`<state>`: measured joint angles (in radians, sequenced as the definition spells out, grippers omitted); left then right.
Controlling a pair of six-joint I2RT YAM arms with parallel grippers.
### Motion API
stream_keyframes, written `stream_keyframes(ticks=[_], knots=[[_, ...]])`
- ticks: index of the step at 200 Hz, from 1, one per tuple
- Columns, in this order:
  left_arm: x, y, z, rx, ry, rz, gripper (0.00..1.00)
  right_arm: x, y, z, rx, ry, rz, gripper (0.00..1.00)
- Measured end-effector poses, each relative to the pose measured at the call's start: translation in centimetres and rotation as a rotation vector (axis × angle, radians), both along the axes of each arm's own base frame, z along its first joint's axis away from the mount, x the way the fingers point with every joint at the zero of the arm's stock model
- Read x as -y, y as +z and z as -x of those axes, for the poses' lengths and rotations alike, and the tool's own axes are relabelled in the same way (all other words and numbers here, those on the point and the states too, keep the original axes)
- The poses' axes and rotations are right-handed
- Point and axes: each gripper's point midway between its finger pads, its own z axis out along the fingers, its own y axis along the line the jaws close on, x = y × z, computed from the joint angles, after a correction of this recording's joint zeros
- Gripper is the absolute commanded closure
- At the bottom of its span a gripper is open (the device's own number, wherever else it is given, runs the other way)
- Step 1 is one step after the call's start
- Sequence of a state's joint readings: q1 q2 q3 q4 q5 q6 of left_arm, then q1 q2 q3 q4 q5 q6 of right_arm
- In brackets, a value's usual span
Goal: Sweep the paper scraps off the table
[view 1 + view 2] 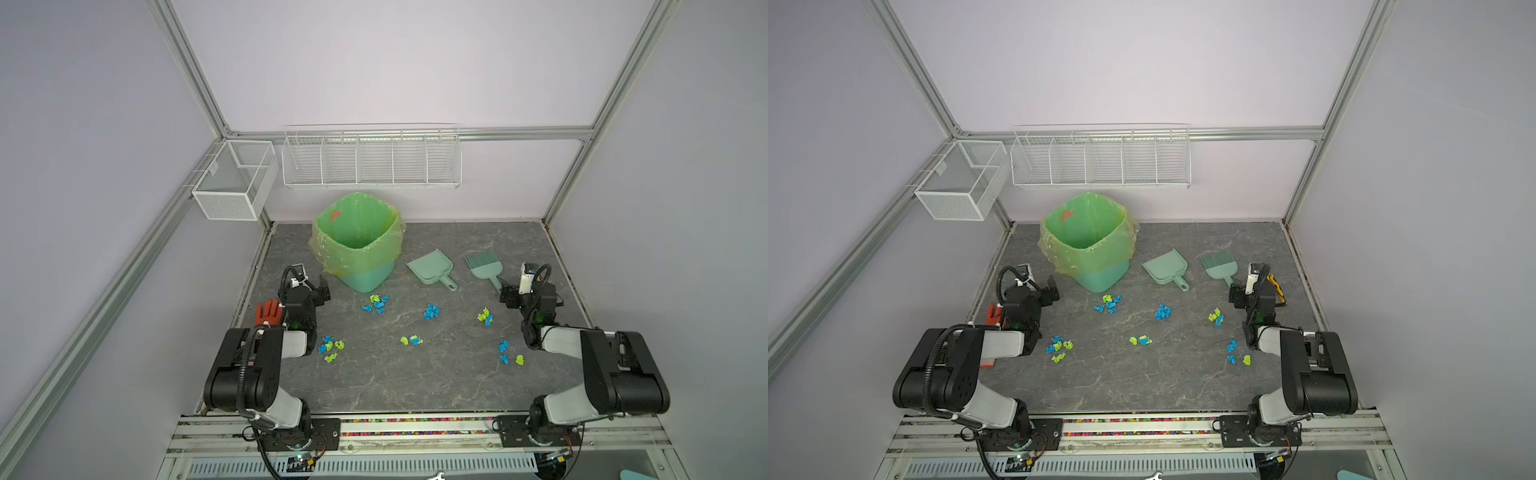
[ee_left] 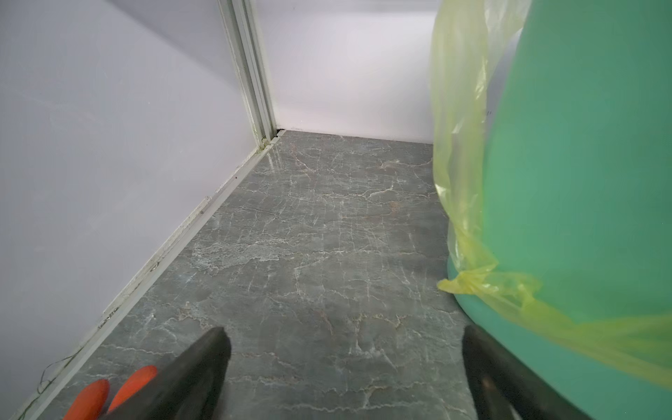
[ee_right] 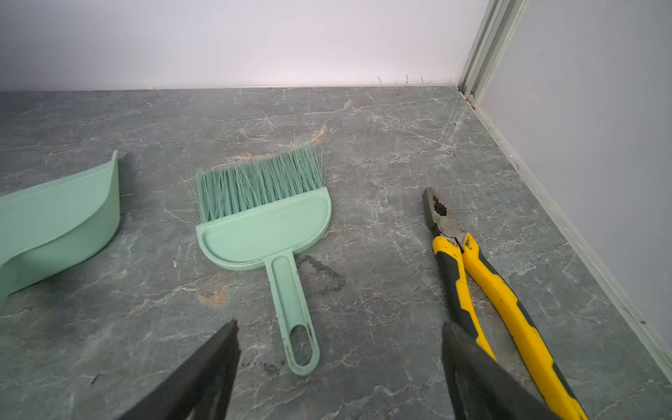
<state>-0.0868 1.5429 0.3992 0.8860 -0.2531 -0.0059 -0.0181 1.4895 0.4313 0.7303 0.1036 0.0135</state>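
Nearest the arm bases, a bare stretch of dark grey marbled bench (image 1: 395, 382) is seen. Beyond it, the paper scraps (image 1: 431, 311), bright blue and lime green, are scattered in six small clusters across the middle of the bench; none has been gathered. One cluster lies close beside the right arm and another beside the left, so either could be flicked apart by a low arm move.

Further on, the left tool (image 2: 343, 334) is held wide and empty. An orange-red glove (image 1: 268, 313) is seen beside it, and the green bin (image 1: 361, 245) stands just beside one finger. The bin's loose yellow liner (image 2: 458, 182) could be snagged, or the bin shoved.

The right tool (image 3: 340, 327) is also spread wide and empty, with the handle of the brush (image 3: 265, 232) lying just ahead between its fingers. Yellow pliers (image 3: 472, 262) lie just beside one finger and could be caught instead of the brush. The dustpan (image 1: 428, 268) lies untouched between brush and bin.
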Motion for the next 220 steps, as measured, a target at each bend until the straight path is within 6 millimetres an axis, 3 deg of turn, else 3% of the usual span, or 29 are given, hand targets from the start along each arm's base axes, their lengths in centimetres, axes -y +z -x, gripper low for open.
stream_keyframes(ticks=[220], knots=[[-0.63,0.35,0.16,0.007,0.008,0.016,0.01,0.0,0.0,-0.01,0.0,0.0,0.0,0.12]])
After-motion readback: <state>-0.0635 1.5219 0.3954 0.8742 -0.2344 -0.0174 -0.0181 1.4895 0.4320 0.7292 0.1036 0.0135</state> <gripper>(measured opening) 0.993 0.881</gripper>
